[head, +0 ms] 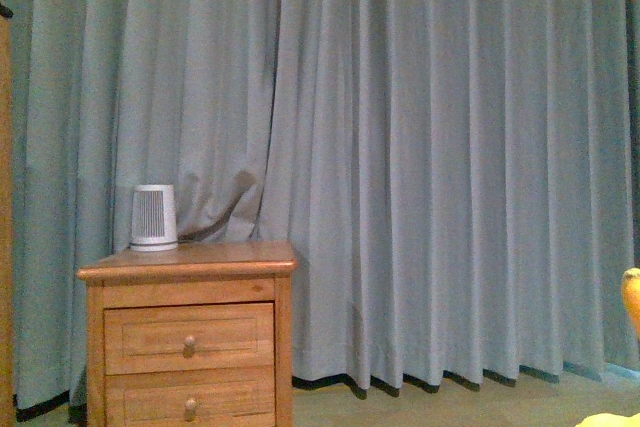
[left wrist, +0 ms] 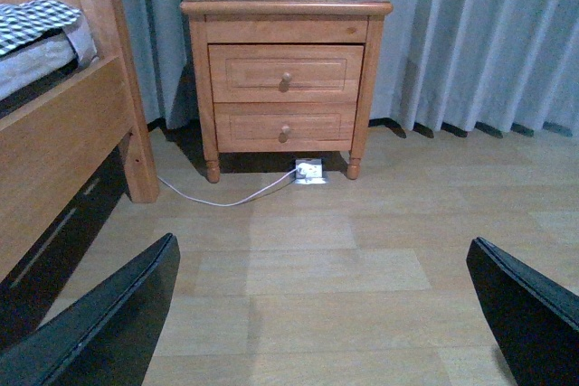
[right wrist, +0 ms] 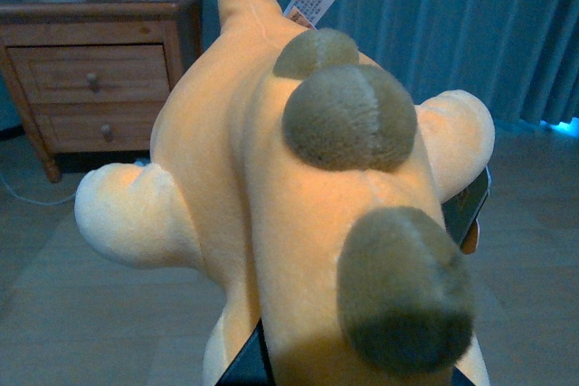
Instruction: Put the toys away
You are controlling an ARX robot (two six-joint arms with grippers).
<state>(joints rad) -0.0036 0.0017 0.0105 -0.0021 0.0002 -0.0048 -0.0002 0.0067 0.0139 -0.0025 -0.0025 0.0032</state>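
Observation:
The plush animal (right wrist: 271, 178) fills the right wrist view: soft orange-yellow body, pale stubby limbs, olive-brown bumps along its back and a white tag at its far end. My right gripper (right wrist: 357, 350) is shut on it, its dark fingers (right wrist: 466, 205) showing at either side of the body, and the toy hangs above the floor. A small orange-yellow edge of the plush animal (head: 632, 299) peeks in at the right border of the front view. My left gripper (left wrist: 326, 314) is open over bare wooden floor, nothing between its black fingers (left wrist: 109, 323).
A wooden nightstand (left wrist: 285, 70) with two drawers stands against the grey-blue curtain (head: 420, 147), a small white ribbed device (head: 154, 217) on top. A white cable and power strip (left wrist: 309, 171) lie on the floor before it. A wooden bed frame (left wrist: 63, 142) is beside the nightstand.

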